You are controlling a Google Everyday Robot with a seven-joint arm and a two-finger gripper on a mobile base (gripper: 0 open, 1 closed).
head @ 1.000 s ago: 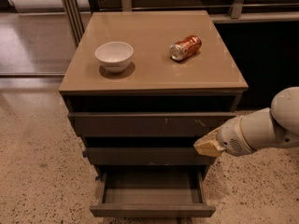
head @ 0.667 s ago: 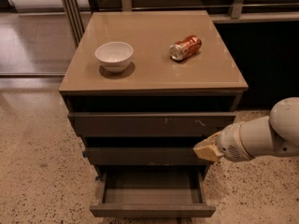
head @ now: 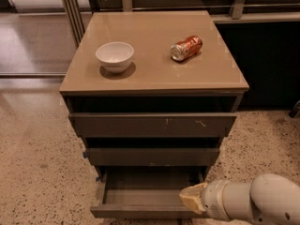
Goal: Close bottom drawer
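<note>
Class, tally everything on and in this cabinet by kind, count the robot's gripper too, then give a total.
Dark grey-brown drawers: 3 (scratched top drawer, middle drawer, open bottom drawer)
White round bowl: 1
Dented orange-red metal can: 1
Cream-tipped gripper, by the bottom drawer's front right corner: 1
Total: 6

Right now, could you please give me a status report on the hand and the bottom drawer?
Hand low, at the bottom drawer's right front corner; contact unclear. Bottom drawer pulled out, not yet closed. Nothing seen blocking its way in.

White bowl (head: 115, 55), red can (head: 186, 48) (lying sideways) apart on cabinet top (head: 154, 81).
</note>
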